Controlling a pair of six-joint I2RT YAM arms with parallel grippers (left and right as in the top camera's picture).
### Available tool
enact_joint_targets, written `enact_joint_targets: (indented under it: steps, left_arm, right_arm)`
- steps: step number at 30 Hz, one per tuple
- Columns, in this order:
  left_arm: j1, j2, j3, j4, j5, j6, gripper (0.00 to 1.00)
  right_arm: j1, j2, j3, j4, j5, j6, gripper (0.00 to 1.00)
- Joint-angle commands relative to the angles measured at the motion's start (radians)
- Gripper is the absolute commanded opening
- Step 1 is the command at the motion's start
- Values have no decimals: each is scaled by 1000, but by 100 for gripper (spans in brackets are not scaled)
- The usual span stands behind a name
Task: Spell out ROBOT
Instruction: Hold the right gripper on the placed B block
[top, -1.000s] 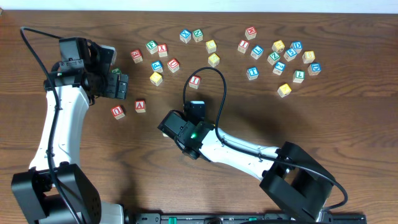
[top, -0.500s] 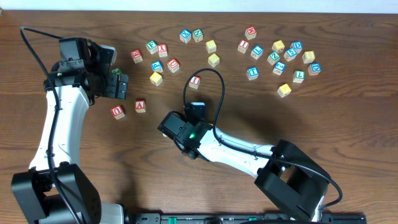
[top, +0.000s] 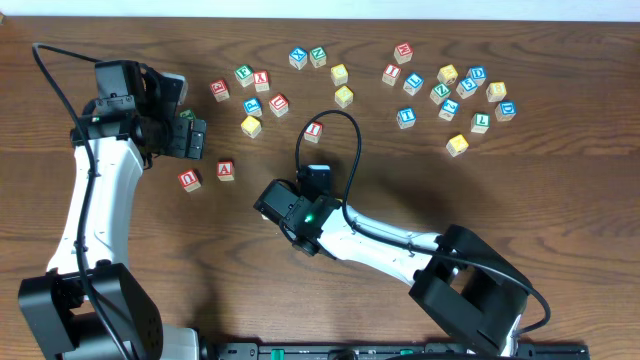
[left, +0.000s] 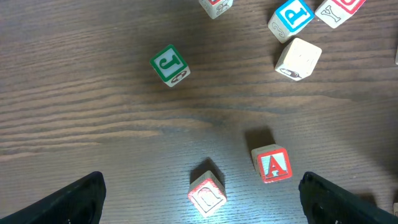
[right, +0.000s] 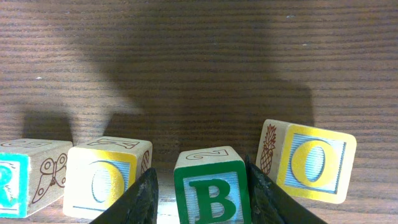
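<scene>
On the bench (right: 199, 68) the row reads R (right: 11, 182), O (right: 107, 179), B (right: 211, 194), O (right: 313, 163), so four of five letters look placed and only T is left (I cannot pick it out among the loose blocks (top: 405, 116)). The right claw (right: 202, 186) straddles the B, though I cannot tell whether it is clenched or released. The left claw (left: 200, 182) hangs spread wide and empty.

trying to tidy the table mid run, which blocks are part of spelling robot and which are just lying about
Part of the job, in a row: R block, O block, B block between the fingers of the right gripper, second O block, tilted.

Lying about, away from the row: J block, A block, P block, Y block.
</scene>
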Motion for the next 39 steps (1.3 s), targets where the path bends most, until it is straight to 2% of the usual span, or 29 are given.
enact_joint_targets:
  steps: [1, 14, 16, 17, 19, 39]
  left_arm:
    - [-1, 11, 22, -3, 11, 5, 98]
    - [-1, 11, 22, -3, 11, 5, 98]
    - [-1, 11, 22, -3, 11, 5, 98]
    - [-1, 11, 22, -3, 11, 5, 98]
    - [-1, 11, 22, -3, 11, 5, 98]
    - [-1, 11, 22, -3, 11, 5, 98]
  right_arm:
    - [3, 10, -4, 0, 15, 10, 39]
    - [3, 10, -4, 2, 16, 10, 40]
    - [3, 8, -4, 2, 16, 10, 42]
    - [3, 6, -4, 1, 17, 10, 48]
    - [2, -1, -4, -3, 21, 10, 51]
    - [1, -18, -4, -12, 31, 10, 48]
